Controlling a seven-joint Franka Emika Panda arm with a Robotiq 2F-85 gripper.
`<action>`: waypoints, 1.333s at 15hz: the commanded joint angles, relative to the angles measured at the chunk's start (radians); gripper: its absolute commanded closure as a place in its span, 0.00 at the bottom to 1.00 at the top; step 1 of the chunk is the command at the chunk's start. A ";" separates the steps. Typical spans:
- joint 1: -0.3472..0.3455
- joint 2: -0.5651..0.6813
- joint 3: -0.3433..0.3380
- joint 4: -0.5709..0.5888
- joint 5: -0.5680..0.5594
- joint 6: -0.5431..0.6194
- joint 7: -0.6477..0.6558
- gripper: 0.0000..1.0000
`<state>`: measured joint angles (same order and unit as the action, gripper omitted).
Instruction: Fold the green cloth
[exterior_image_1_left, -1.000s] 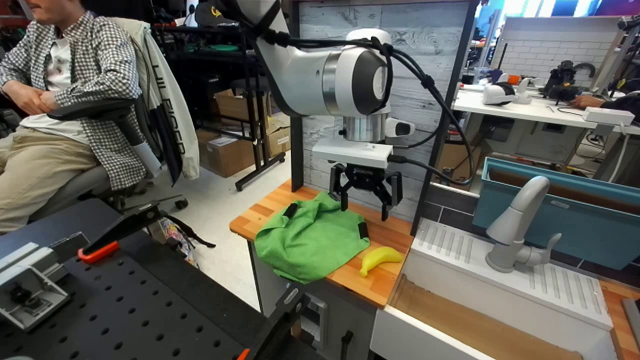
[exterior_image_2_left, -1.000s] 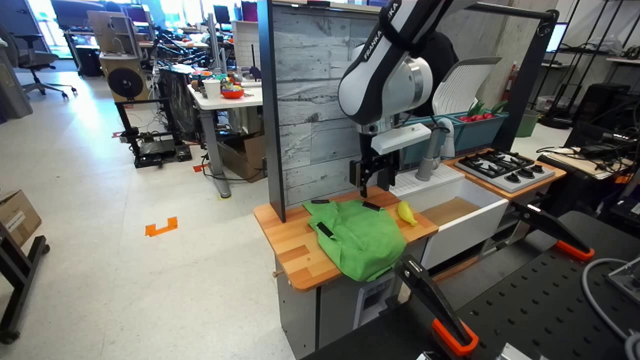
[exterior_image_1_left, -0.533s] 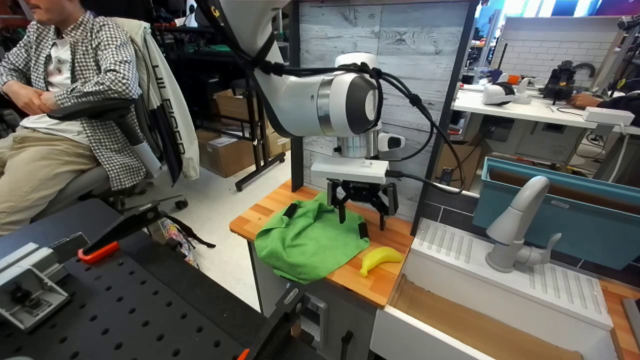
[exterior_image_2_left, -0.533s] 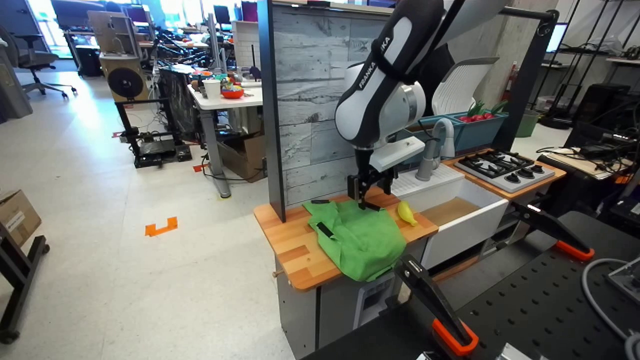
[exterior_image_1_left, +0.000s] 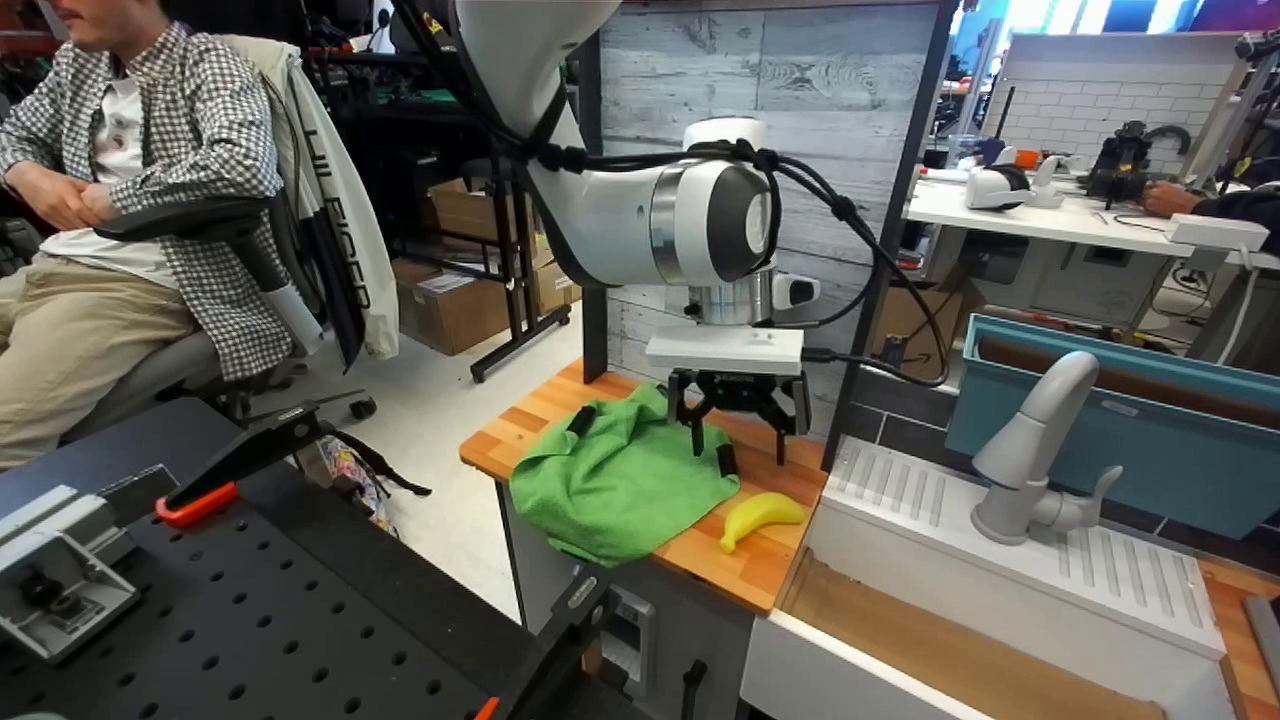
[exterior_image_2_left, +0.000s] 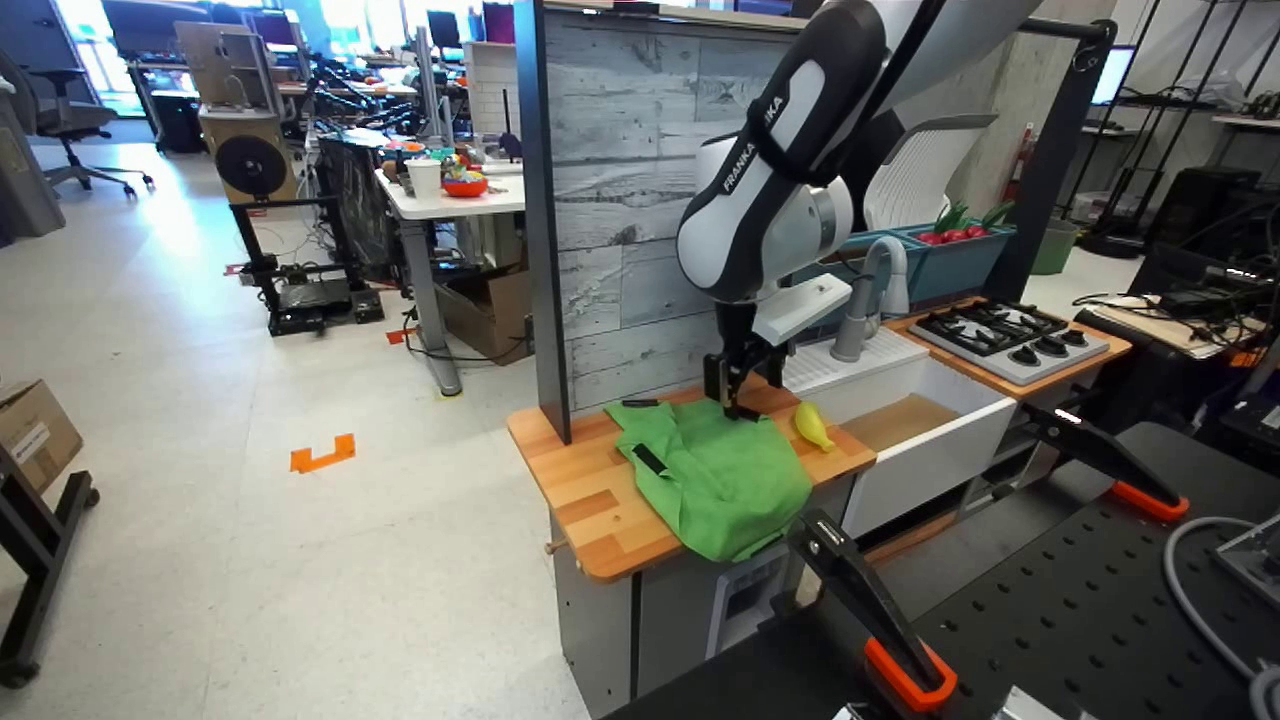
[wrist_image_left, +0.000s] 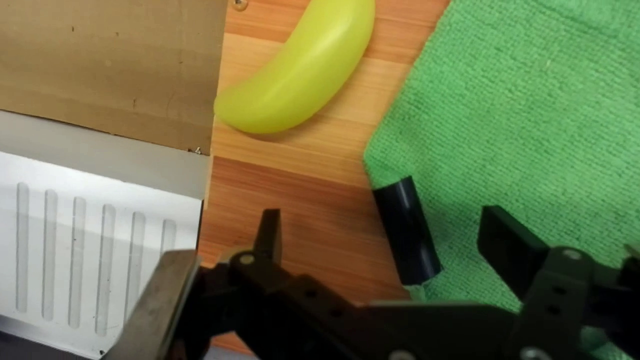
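On the wooden counter (exterior_image_2_left: 570, 460) near the banana (wrist_image_left: 300, 75), find the green cloth (exterior_image_1_left: 620, 490) rumpled. Likely light, limp, hardly slippery; probably best pinched by the black strip (wrist_image_left: 407, 232) on its edge, straddled in the wrist view by the widely parted gripper (wrist_image_left: 381, 212), clasping nothing.

The cloth (wrist_image_left: 520, 125) looks rough, the banana (wrist_image_left: 312, 70) glossy, the counter (wrist_image_left: 320, 215) wooden.

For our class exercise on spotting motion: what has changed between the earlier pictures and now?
The robot's open fingers came down toward a black strip on the edge of the green cloth and shifted slightly toward the sink. Nothing was grasped or let go. The green cloth and toy banana stayed as they were.
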<state>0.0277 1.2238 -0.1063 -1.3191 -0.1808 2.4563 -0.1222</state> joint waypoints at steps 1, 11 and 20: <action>-0.025 0.051 0.019 0.070 -0.033 0.011 -0.084 0.25; -0.046 0.076 0.037 0.107 -0.038 -0.014 -0.204 0.95; -0.003 0.065 0.015 0.068 -0.046 0.005 -0.107 0.98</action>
<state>0.0041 1.2501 -0.0992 -1.2909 -0.2203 2.4553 -0.2955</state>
